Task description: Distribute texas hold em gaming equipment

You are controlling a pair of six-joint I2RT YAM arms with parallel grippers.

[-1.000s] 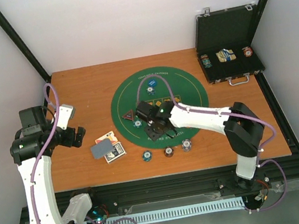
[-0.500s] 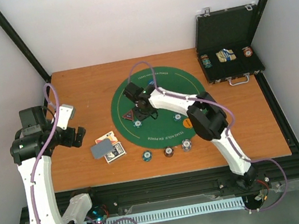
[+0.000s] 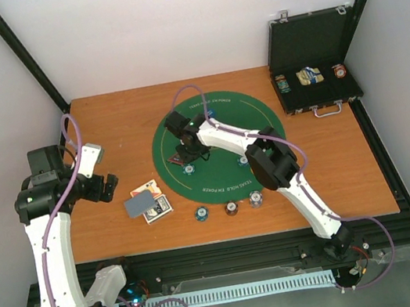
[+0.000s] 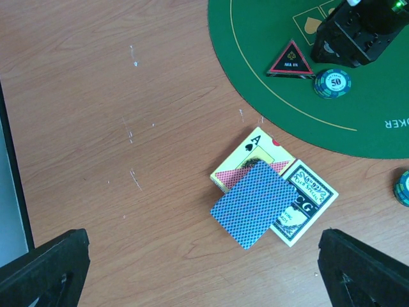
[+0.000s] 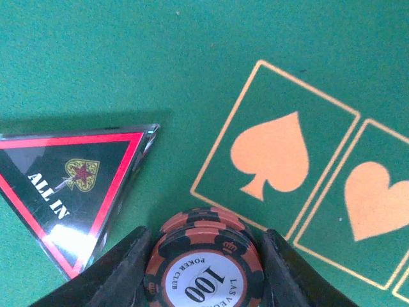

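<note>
Top external: case (image 3: 306, 38), seemingly chips (image 3: 282, 83) inside

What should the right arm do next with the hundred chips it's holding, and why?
Probably lower a touch and open the fingers. The right gripper is shut on the 100 chip stack over the green mat, beside the ALL IN triangle and near the spade box, a plausible drop spot.
</note>
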